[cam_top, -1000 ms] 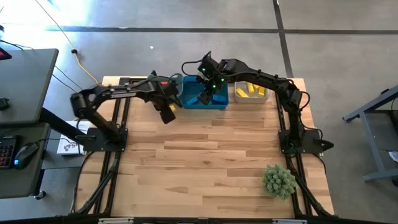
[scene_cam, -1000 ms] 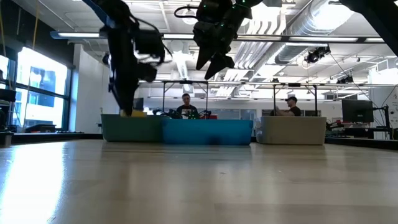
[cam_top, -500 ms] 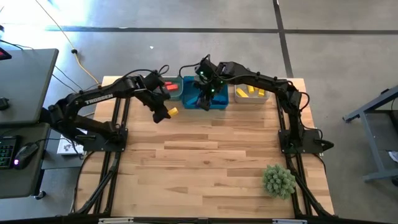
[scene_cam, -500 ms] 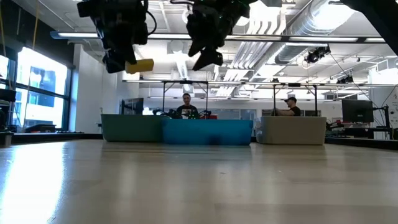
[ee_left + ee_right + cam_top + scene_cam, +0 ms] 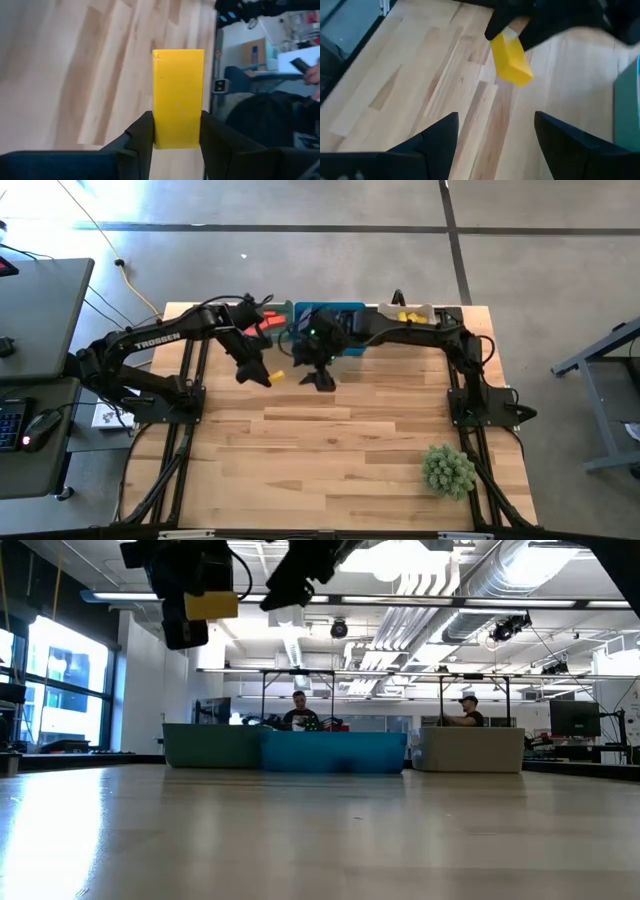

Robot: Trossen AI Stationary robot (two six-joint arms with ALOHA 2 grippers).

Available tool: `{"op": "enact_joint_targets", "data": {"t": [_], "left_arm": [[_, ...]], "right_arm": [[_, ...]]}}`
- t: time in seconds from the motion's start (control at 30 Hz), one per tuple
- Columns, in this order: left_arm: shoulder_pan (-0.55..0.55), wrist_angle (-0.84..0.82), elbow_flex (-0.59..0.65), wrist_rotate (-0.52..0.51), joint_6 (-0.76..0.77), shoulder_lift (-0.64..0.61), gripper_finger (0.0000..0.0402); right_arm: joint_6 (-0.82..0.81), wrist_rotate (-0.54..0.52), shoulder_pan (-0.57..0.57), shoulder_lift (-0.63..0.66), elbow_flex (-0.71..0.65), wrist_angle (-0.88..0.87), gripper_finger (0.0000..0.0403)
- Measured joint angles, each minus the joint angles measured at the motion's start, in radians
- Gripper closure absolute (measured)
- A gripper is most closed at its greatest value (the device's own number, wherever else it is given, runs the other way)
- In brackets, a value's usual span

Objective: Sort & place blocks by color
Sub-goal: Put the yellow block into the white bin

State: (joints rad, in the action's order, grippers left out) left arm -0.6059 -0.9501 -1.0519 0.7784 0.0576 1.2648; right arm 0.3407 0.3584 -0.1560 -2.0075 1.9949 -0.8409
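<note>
A: How did the left gripper (image 5: 176, 131) stand?

B: Its jaws were clamped on the yellow block (image 5: 178, 97), one finger against each long side. It hung above the wooden table (image 5: 340, 440), in front of the bins.

A: And the block?

B: A plain yellow bar, longer than wide, sticking out past the fingertips, clear of the tabletop in the low view (image 5: 210, 605).

A: The right gripper (image 5: 492, 132)?

B: Jaws spread wide, holding nothing, touching nothing. It hovered just beside the left one, near the blue bin (image 5: 345, 315), the yellow block ahead of it.
</note>
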Motion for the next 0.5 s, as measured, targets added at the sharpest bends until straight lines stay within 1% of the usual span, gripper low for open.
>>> {"op": "enact_joint_targets", "data": {"t": [0.13,0.3,0.5], "left_arm": [[0.021,0.002,0.0,0.034,0.018,0.0,0.0294],[0.04,0.004,0.0,0.063,0.043,0.0,0.0295],[0.056,0.029,0.0,0.07,0.06,0.0,0.0295]], "right_arm": [[0.062,-0.028,0.03,0.0,0.0,0.04,0.0155],[0.087,-0.029,0.045,0.0,0.0,0.08,0.0155],[0.105,-0.01,0.061,0.0,0.0,0.129,0.0155]]}}
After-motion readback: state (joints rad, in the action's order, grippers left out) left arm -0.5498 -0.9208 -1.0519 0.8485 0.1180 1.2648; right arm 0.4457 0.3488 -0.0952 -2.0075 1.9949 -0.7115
